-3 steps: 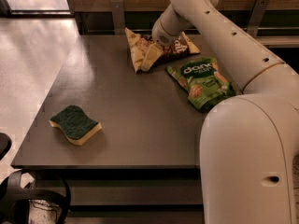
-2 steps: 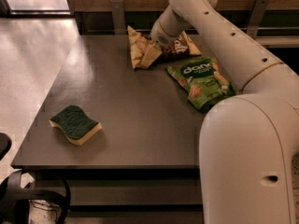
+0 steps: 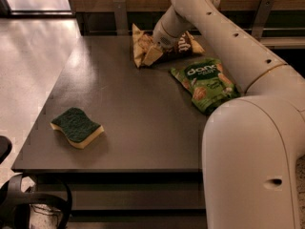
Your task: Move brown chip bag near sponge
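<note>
The brown chip bag (image 3: pixel 145 51) lies at the back of the dark table, tan and dark brown with white lettering. Its left end is bunched and tilted up. My gripper (image 3: pixel 159 43) is at the end of the white arm, which reaches in from the right. It sits on the bag's middle and is closing on it, and the wrist hides most of the fingers. The sponge (image 3: pixel 77 127), dark green over pale yellow, lies flat near the table's front left corner, far from the bag.
A green snack bag (image 3: pixel 206 82) with white lettering lies right of the brown bag, next to my arm. The table (image 3: pixel 138 109) ends at a front edge and a left edge beside the pale floor. A wall rail runs along the back. Dark gear sits at bottom left.
The gripper has lowered slightly and is closing on the brown chip bag. The sponge and the green bag have not moved.
</note>
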Controlling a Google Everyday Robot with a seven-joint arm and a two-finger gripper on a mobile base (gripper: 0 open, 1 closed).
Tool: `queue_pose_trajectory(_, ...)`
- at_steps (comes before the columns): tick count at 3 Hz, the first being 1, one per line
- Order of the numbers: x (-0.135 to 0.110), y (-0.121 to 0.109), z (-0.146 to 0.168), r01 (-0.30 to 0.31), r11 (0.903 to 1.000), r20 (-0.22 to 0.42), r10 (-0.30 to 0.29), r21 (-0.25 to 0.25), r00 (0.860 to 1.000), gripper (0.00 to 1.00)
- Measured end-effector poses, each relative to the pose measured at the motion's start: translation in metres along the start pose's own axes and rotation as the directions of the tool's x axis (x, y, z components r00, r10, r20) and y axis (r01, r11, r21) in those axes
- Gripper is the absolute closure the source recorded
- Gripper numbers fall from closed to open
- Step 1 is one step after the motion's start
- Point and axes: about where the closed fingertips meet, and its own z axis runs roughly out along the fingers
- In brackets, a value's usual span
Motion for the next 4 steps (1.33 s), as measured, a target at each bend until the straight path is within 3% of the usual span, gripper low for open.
queue_pose_trajectory(1, 0.0, 0.0, 0.001, 0.0, 1.0, 0.0, 0.0, -0.003, 1.0, 1.0)
queue_pose_trajectory(3, -0.001, 0.0, -0.007, 0.002, 0.9999, -0.003, -0.002, 0.013, 1.0, 1.0)
queue_pose_trajectory(4, -0.006, 0.003, -0.047, 0.015, 0.9949, -0.023, -0.013, 0.1, 1.0, 1.0)
